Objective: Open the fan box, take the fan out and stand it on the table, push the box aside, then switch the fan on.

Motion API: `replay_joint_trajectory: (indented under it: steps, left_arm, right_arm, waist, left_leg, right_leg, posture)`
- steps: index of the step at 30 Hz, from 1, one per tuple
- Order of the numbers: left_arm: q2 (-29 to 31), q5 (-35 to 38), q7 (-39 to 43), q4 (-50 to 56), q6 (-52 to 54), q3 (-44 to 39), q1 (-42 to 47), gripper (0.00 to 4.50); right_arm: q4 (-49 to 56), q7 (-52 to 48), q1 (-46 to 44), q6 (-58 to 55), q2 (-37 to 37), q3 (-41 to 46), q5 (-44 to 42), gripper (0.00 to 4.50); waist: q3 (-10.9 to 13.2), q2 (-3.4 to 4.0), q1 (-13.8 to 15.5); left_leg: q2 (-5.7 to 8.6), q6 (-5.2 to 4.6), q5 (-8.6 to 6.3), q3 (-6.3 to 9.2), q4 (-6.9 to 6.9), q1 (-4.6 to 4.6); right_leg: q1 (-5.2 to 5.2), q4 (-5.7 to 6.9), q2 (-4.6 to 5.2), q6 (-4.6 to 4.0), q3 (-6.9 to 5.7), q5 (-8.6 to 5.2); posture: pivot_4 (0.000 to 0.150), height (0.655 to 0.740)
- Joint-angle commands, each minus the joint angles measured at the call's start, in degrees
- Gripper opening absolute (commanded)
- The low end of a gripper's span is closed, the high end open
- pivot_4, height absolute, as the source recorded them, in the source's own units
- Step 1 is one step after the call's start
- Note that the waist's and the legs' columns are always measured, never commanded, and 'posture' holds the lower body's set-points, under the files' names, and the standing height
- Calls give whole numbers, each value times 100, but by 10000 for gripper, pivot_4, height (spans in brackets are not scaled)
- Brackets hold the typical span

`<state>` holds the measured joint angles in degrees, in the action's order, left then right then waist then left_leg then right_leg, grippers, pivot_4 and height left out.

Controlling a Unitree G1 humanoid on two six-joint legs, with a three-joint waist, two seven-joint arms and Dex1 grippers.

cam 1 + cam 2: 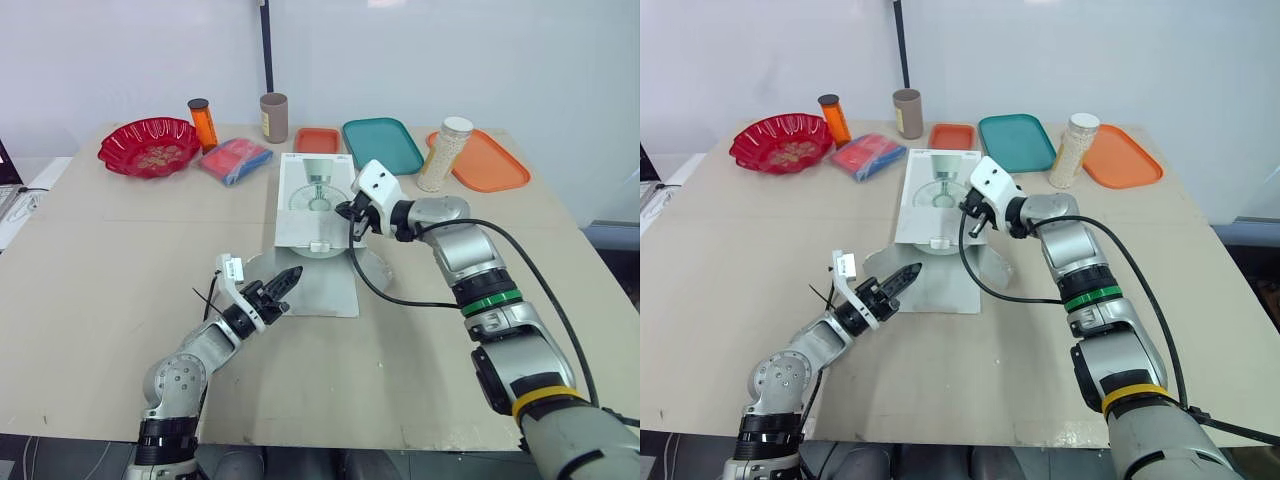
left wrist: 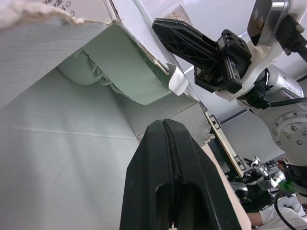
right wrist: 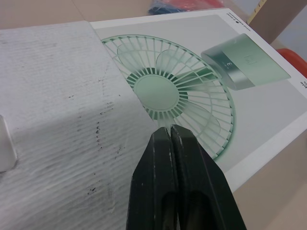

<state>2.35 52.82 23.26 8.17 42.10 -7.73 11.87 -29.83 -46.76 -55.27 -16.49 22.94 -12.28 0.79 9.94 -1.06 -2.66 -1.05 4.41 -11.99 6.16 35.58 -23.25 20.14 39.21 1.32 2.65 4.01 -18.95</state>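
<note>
The white fan box [image 1: 313,200], printed with a green fan, lies flat at the table's centre. Its front flap [image 1: 325,288] is folded down onto the table, and rounded side flaps spread out either side of the mouth. My left gripper [image 1: 292,277] is shut and empty, low over the flap and pointing into the mouth. In the left wrist view the pale green fan [image 2: 125,79] sits inside the box under its top panel. My right gripper [image 1: 352,214] is shut and empty, just above the right edge of the box top, over the printed fan [image 3: 178,91].
Along the back stand a red bowl [image 1: 148,146], an orange bottle [image 1: 203,122], a blue and red packet [image 1: 236,160], a brown cup [image 1: 273,117], a small orange tray [image 1: 317,139], a teal tray [image 1: 382,145], a jar [image 1: 444,153] and a larger orange tray [image 1: 492,162].
</note>
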Motion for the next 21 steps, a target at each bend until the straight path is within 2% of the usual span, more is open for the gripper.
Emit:
replay_joint_trajectory:
  steps: [1, 3, 4, 5, 11, 21]
  left_arm:
    - [-59, -77, 113, 34, -120, 154, 173, 11741]
    - [-30, -125, 120, 115, -17, 312, 179, 16898]
    - [-20, -128, 93, 121, 37, 347, 174, 22242]
    - [-43, -72, 72, 96, 76, 325, 162, 23122]
    - [-260, 346, -111, -133, 208, -12, 166, 23122]
    - [-627, 145, -428, -954, 89, -124, 737, 23122]
  right_arm:
    - [98, 8, 84, -79, 47, 44, 48, 0]
    - [120, 6, 96, -93, 36, 28, 52, 0]
    - [131, 13, 100, -101, 29, 20, 58, 0]
    - [139, 8, 104, -108, 24, 17, 54, 0]
    - [132, -5, 71, -125, -7, -5, 57, 0]
    - [90, -24, 34, -99, -18, -20, 74, 0]
  waist:
    - [0, 0, 1]
    - [0, 0, 0]
    - [0, 0, 0]
    - [0, 0, 0]
    - [0, 0, -1]
    - [0, -1, 1]
  left_leg:
    - [0, 0, 0, 0, 0, 0]
    - [0, 0, 0, 0, 0, 0]
    - [1, 1, 0, 0, 0, 0]
    - [1, 1, 0, 0, -1, 0]
    - [-1, 1, 1, 0, -1, 0]
    - [3, 4, 2, 1, -1, 0]
  right_leg:
    - [0, 0, 0, 0, 0, 0]
    - [0, 0, 0, 0, 0, 0]
    - [0, 0, 0, 0, 0, 0]
    - [0, 0, 0, 0, 0, 0]
    - [0, -2, -1, 1, 0, 0]
    - [-1, -2, 1, 2, 0, -1]
  posture:
    - [1500, 7400]
    - [1500, 7400]
    - [1500, 7400]
    - [1500, 7400]
    - [1500, 7400]
    - [1500, 7400]
